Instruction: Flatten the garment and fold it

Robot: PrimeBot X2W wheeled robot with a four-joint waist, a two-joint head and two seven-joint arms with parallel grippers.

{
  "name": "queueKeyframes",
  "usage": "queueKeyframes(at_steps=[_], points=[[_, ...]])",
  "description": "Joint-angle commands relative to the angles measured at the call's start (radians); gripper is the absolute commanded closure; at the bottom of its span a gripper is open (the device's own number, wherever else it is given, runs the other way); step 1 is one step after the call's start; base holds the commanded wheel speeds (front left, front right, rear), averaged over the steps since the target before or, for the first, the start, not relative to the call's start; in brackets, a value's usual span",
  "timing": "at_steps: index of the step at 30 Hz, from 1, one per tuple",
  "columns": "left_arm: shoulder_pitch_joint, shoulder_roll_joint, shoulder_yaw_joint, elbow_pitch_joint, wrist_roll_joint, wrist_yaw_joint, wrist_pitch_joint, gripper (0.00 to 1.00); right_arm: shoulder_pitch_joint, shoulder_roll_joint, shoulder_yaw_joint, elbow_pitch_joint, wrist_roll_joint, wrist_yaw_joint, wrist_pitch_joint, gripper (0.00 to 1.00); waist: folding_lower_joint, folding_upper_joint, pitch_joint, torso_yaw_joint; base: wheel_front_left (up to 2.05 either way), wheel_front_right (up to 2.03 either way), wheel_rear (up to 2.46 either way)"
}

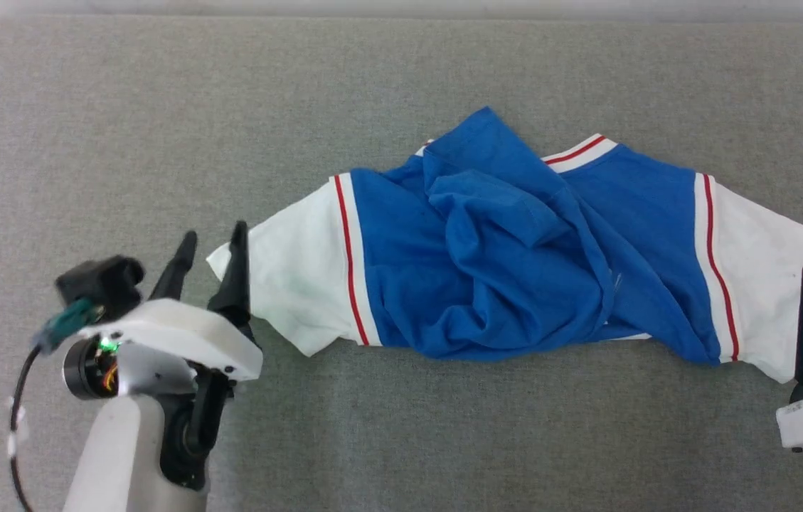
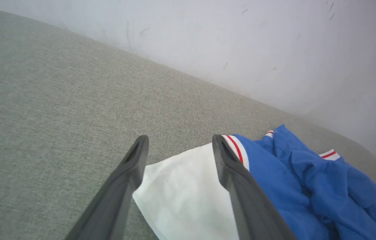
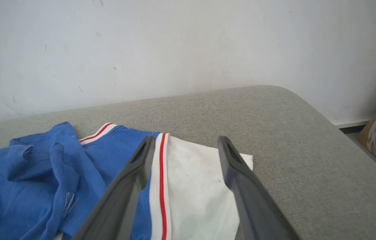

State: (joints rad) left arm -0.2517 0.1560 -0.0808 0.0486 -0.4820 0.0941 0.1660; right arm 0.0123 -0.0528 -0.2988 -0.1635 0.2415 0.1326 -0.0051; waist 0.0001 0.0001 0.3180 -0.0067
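I am flattening the garment [image 1: 486,263], left gripper [image 1: 213,245] and right gripper [image 3: 185,140] spread at its sleeves [image 1: 287,284]. Likely next: closing the right gripper, moving it inward

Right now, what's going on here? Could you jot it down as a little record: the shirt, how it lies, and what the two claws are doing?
surface: grey fabric pad, white wall behind
garment: blue T-shirt, red-and-white trim
lie: left sleeve and right sleeve, both white, spread out to the sides; blue middle bunched and creased
left gripper: open, at the left sleeve's tip
right gripper: open, over the right sleeve
held: nothing
folding: not begun
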Motion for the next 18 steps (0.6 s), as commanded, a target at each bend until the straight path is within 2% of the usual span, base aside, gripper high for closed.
queueKeyframes(at_steps=[1, 4, 7, 13, 18], points=[[0.032, -0.022, 0.029, -0.032, -0.016, 0.005, -0.078, 0.00, 0.004, 0.003, -0.002, 0.000, -0.006, -0.002, 0.004, 0.00, -0.0001, -0.0001, -0.014, 0.010, 0.00, 0.00, 0.00], [0.089, -0.041, 0.081, -0.107, -0.003, 0.021, -0.247, 0.00, 0.010, 0.003, 0.005, -0.002, -0.009, -0.002, 0.013, 0.00, -0.0001, -0.0001, -0.035, 0.023, 0.00, 0.00, 0.00], [0.178, -0.047, 0.108, -0.174, 0.044, 0.047, -0.361, 0.00, 0.000, 0.003, 0.035, -0.026, -0.024, -0.002, 0.038, 0.00, -0.0001, -0.0001, -0.049, 0.037, 0.00, 0.00, 0.00], [0.299, -0.067, 0.102, -0.219, 0.084, 0.073, -0.408, 0.00, -0.112, 0.002, 0.185, -0.079, -0.049, -0.002, 0.186, 0.00, -0.0001, -0.0001, -0.043, 0.084, 0.00, 0.00, 0.00], [0.295, -0.084, 0.070, -0.203, 0.074, 0.070, -0.418, 0.00, -0.251, -0.038, 0.305, -0.023, -0.037, -0.002, 0.356, 0.00, -0.0001, -0.0001, -0.029, 0.136, 0.00, 0.00, 0.00]])
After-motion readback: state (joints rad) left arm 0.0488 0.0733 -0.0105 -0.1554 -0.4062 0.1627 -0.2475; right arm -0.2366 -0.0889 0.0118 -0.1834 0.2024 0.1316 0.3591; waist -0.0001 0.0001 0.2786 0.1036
